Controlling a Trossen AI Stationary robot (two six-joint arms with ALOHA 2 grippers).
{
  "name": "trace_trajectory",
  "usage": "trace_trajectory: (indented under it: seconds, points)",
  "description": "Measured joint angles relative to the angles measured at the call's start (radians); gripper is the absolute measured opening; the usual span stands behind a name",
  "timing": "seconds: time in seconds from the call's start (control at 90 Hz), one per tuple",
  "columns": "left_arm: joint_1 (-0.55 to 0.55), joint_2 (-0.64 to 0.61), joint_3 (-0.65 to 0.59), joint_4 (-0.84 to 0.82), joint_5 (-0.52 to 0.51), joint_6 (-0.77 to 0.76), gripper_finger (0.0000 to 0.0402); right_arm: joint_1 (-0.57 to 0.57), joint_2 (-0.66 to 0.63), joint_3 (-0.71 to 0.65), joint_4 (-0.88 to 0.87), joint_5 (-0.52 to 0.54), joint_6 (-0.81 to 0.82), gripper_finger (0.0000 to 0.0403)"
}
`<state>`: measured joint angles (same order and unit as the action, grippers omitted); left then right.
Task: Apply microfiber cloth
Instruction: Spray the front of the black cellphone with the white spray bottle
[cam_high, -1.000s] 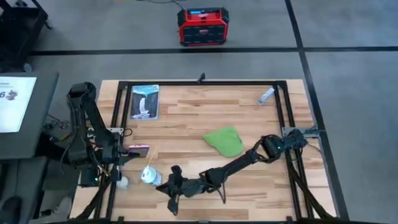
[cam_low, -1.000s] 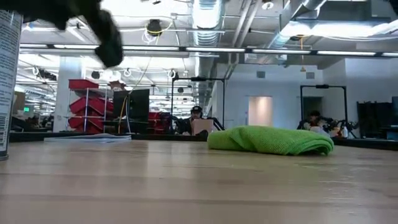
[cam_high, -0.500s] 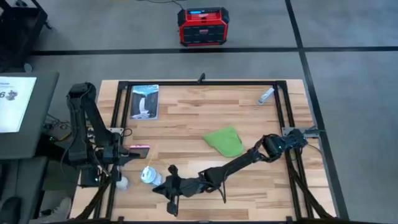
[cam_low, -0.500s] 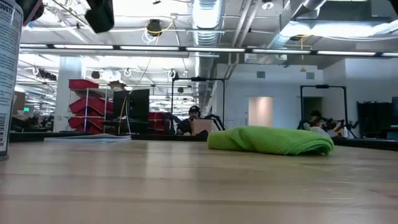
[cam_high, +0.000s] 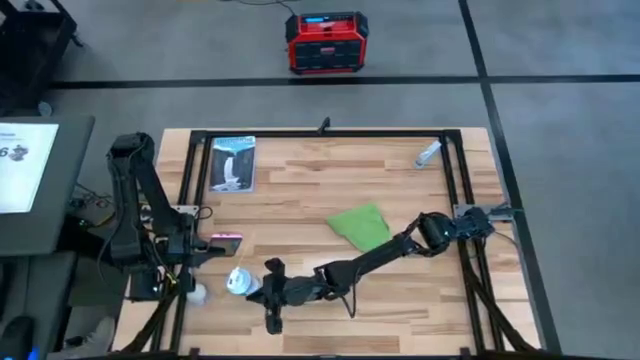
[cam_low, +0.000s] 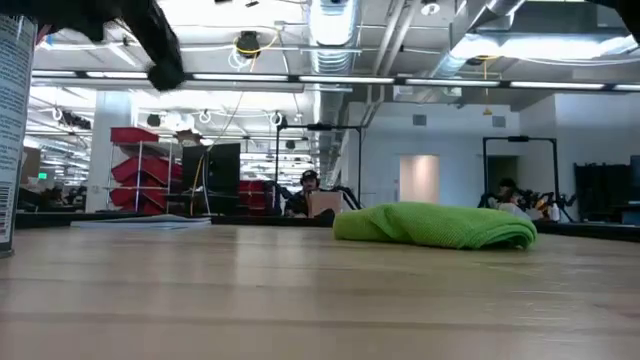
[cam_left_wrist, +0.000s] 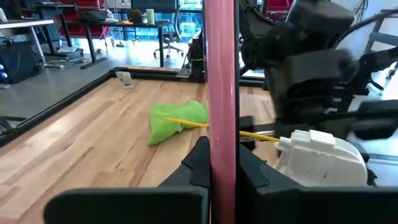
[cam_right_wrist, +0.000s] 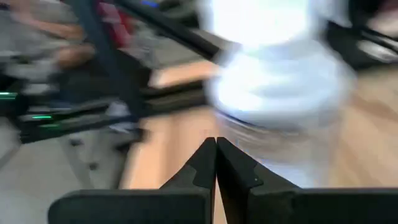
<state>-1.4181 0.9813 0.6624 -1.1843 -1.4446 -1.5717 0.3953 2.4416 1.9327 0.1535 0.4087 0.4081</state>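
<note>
Green microfiber cloth lying loose on the wooden tabletop, a bit right of the middle, bunched into a soft low heap in the low view, touched by nothing. Lots of bare wood all around it, toward the far edge and toward the right edge too. Right arm stretched low across the front of the tabletop, passing just in front of the cloth, with the right tool down near the front edge, right beside a white spray can. Right tool fingers pressed together with nothing between them, the can a big white blur right ahead. Left tool at the left edge of the tabletop, clamped on a pink phone standing up on its thin side. Spray can with a thin yellow straw just past the phone in the left wrist view, cloth farther off behind. A picture card lying flat in the far left corner, and a small gray thing near the far right corner, both well apart from the cloth. Black frame rails running along every tabletop edge. A red box sitting on the floor past the far edge.
</note>
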Motion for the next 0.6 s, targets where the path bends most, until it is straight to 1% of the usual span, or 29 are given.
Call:
trace_trajectory:
  seconds: [0.044,0.189,0.256,0.3,0.4,0.456,0.522,0.6]
  points:
    - [0.0,0.0,0.0,-0.009,0.003,-0.005,0.0001,0.005,0.0,0.0,-0.064,0.075,0.024,0.0]
    - [0.0,0.0,0.0,-0.033,0.01,-0.014,0.0001,0.031,0.0,0.0,-0.235,0.252,0.148,0.0]
    - [0.001,0.0,0.0,-0.062,0.024,-0.034,0.0001,0.047,0.0,0.0,-0.27,0.295,0.186,0.0]
    - [0.001,0.0,0.0,-0.087,0.034,-0.057,0.0001,0.058,0.001,-0.001,-0.243,0.274,0.171,0.0]
    - [0.001,0.0,0.0,-0.157,0.052,-0.121,0.0001,0.081,0.002,-0.001,-0.077,0.11,0.089,0.0]
    - [0.001,0.0,0.0,-0.201,0.055,-0.165,0.0001,0.087,0.001,-0.001,0.019,0.045,0.054,0.0]
    - [0.001,0.0,0.0,-0.244,0.054,-0.215,0.0001,0.086,0.001,-0.001,0.093,0.034,0.023,0.0]
    - [0.001,0.0,0.0,-0.265,0.066,-0.248,0.0001,0.069,0.001,0.0,0.127,0.034,0.006,0.0]
